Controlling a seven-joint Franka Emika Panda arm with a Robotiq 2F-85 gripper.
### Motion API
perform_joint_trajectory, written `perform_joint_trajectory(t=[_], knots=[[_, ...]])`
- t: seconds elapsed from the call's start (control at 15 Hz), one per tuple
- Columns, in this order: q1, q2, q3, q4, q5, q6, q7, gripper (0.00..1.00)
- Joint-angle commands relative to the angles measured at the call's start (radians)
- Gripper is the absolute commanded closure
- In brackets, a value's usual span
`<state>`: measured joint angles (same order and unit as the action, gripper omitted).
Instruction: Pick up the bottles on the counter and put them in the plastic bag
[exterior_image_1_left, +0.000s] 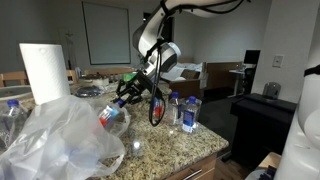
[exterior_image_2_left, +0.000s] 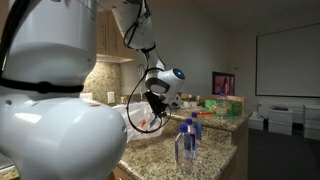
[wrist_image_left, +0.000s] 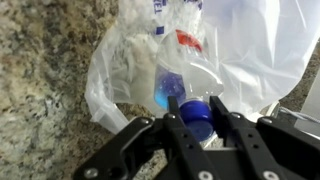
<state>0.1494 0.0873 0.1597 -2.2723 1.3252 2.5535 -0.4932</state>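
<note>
My gripper (wrist_image_left: 197, 106) is shut on the blue cap of a clear bottle (wrist_image_left: 176, 66), with a finger on each side of the cap. The bottle carries a blue and red label and points down toward the open mouth of the crinkled plastic bag (wrist_image_left: 250, 50). In an exterior view the gripper (exterior_image_1_left: 126, 96) holds this bottle (exterior_image_1_left: 112, 114) tilted just above the bag (exterior_image_1_left: 60, 140) on the granite counter (exterior_image_1_left: 170, 145). Three more blue-capped bottles (exterior_image_1_left: 183, 110) stand upright to its right, and they show near the counter's edge in an exterior view (exterior_image_2_left: 187, 142).
A tall white paper towel roll (exterior_image_1_left: 45, 70) stands behind the bag. More bottles (exterior_image_1_left: 10, 115) show at the far left behind the film. A black cable loop (exterior_image_1_left: 156, 108) hangs from the wrist. The robot's white body (exterior_image_2_left: 50, 110) blocks much of an exterior view.
</note>
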Motion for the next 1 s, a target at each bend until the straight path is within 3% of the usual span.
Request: perform_joint_trajectory(t=[0.0, 0.33, 0.53, 0.6, 0.67, 0.93], knots=[[0.037, 0.049, 0.037, 0.010, 0.150, 0.051, -0.011, 0.90], [0.077, 0.120, 0.053, 0.039, 0.250, 0.068, -0.019, 0.90], [0.093, 0.149, 0.055, 0.065, 0.248, 0.064, -0.022, 0.90], [0.097, 0.155, 0.056, 0.074, 0.235, 0.060, -0.022, 0.40], [0.101, 0.163, 0.057, 0.083, 0.224, 0.060, -0.017, 0.39], [0.114, 0.193, 0.051, 0.094, 0.186, 0.060, -0.010, 0.15]])
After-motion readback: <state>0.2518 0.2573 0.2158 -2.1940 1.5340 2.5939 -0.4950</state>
